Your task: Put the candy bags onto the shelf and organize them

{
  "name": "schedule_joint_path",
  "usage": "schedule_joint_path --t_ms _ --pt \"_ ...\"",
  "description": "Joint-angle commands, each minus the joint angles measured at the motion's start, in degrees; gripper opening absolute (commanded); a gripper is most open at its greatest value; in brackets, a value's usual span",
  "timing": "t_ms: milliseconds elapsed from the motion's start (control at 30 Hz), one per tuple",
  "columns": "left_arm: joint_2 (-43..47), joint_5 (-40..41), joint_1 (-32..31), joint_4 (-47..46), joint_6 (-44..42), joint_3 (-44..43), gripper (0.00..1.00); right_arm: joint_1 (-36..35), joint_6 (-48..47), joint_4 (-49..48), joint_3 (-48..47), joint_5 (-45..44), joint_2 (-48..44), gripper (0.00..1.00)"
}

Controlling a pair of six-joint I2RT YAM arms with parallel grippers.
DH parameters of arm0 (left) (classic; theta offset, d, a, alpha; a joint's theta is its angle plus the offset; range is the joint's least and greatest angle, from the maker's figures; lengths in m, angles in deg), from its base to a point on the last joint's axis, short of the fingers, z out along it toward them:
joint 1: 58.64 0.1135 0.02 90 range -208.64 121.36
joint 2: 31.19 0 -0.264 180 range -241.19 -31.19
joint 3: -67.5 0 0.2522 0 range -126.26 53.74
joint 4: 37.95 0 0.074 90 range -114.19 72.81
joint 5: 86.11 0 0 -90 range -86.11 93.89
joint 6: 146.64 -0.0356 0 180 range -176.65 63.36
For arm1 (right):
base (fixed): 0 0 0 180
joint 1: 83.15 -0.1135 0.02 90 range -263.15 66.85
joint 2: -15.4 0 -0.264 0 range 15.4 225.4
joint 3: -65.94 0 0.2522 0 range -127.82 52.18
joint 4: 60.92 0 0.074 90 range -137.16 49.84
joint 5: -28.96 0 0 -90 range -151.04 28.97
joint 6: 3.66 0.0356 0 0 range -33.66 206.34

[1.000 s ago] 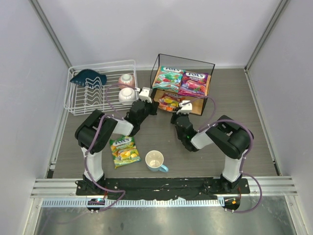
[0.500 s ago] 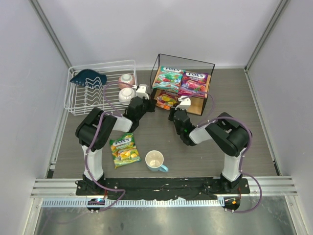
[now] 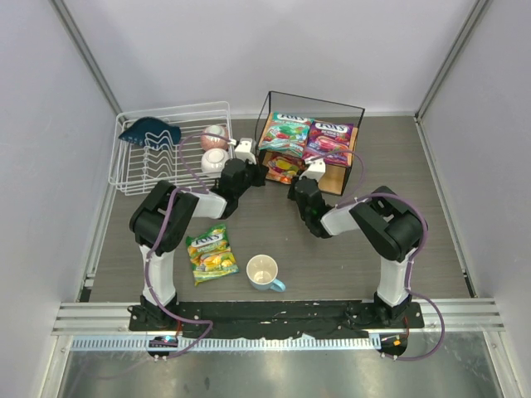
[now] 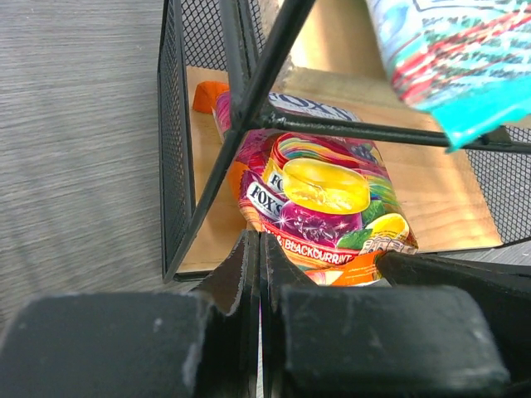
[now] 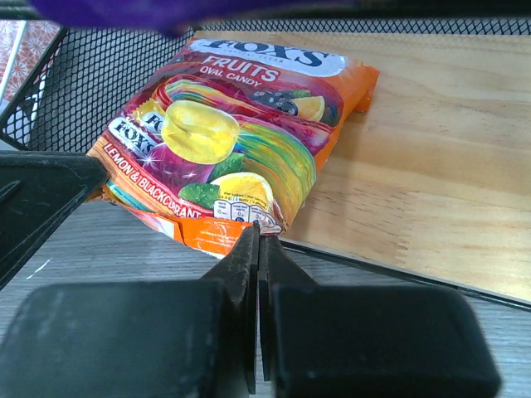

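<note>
Left gripper (image 4: 260,249), right gripper (image 5: 259,240) closed on orange bag (image 5: 224,141) edge; looks limp, slick, light; pinch crimped seam.

Teal candy bag (image 3: 284,133), purple candy bag (image 3: 330,141), orange bag (image 5: 228,141), yellow-green bag (image 3: 211,255), black-framed light-wood shelf (image 5: 431,157)

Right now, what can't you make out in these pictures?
- Top view: orange bag mostly hidden under the teal bag and purple bag.
- Left wrist: teal bag blurred, cut off at the top-right corner.
- Right wrist: purple bag only a blurred strip at the top edge.
- Top view: yellow-green bag, print too small to read.
</note>
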Motion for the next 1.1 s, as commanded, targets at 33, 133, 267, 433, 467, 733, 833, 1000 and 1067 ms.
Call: schedule_joint_path --t_ms 33,133,267,433,467,733,833,1000,1067 --pt "-0.2 -0.8 0.1 0.2 0.2 -1.8 0.00 0.3 1.6 1.0 -3.0 2.0 0.5 0.01" --pt "0.0 -0.7 0.1 0.7 0.2 -1.8 0.00 0.3 1.6 1.6 -3.7 2.6 1.0 0.01" --pt "-0.3 0.9 0.1 2.2 0.2 -2.8 0.00 0.5 1.5 2.3 -4.7 2.9 1.6 0.01" --pt "-0.5 2.6 0.1 6.3 0.2 -4.7 0.00 0.4 2.0 3.4 -5.7 3.3 2.4 0.01" --pt "-0.6 2.8 0.2 7.0 0.2 -5.1 0.00 0.3 2.0 3.5 -5.8 3.1 2.6 0.01" --pt "-0.6 4.0 0.2 8.7 0.2 -5.7 0.00 0.4 2.4 4.5 -7.0 3.2 3.3 0.02" --pt "-0.5 4.1 0.2 9.0 0.2 -5.6 0.06 0.4 2.6 4.6 -6.9 3.0 3.5 0.08" --pt "0.2 4.3 0.2 8.1 0.4 -4.2 0.46 0.5 2.9 4.6 -6.6 2.8 3.1 0.23" --pt "0.5 4.6 0.2 7.4 0.8 -3.6 0.50 0.4 2.9 4.5 -6.2 2.9 2.9 0.26"
